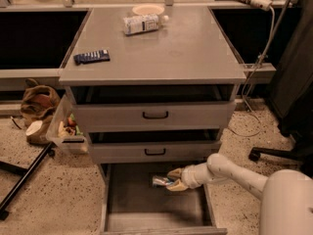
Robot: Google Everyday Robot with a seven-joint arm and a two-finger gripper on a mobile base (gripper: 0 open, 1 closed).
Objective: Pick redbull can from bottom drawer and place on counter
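The bottom drawer (132, 209) is pulled open under the two shallower drawers, its flat grey floor showing. My gripper (172, 179) reaches into it from the right on a white arm and is shut on the redbull can (161, 181). The slim silver and blue can lies sideways in the fingers, lifted above the drawer floor, just below the middle drawer's front. The counter (186, 53) is the broad grey cabinet top above.
On the counter lie a white labelled plastic bottle (142, 23), a dark blue remote-like bar (91, 57) and a pale plate (148, 9). A bag (40, 102) and a clear bin (68, 129) sit on the floor at left. A chair base (274, 153) stands at right.
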